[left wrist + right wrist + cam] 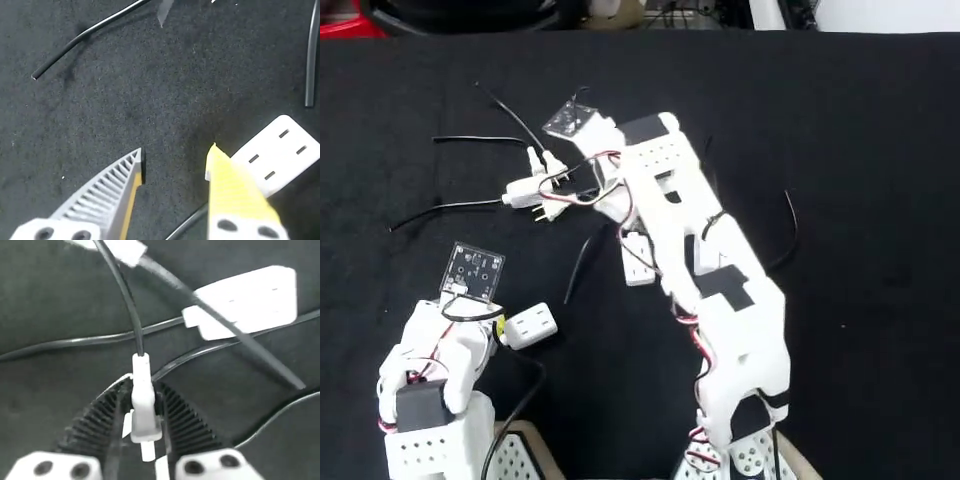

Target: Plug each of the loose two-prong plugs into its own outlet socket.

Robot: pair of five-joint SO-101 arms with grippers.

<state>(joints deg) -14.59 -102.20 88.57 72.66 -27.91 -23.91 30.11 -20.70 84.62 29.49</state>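
My right gripper has its jaws closed around a white two-prong plug, pinching the body from both sides. The plug stands between the ribbed fingers, and its black cable runs straight out beyond the fingertips. Just past that, a white outlet block lies flat on the black tablecloth, with more black cables crossing over and beside it. I cannot tell whether anything is seated in its sockets. A second white plug sits farther off at the edge of the right wrist view. In the high view, this arm stretches from the near edge of the table to the cluster of plugs and cords in the upper middle.

My left gripper hangs low over the cloth with its jaws spread and nothing between them. The yellow-lined finger is just beside a second white outlet block. I cannot tell whether they touch. This block lies face up with its paired slots showing and unoccupied. A loose black cable lies on the cloth well beyond the fingertips. In the high view, this block lies at the lower left, well apart from the plug cluster.
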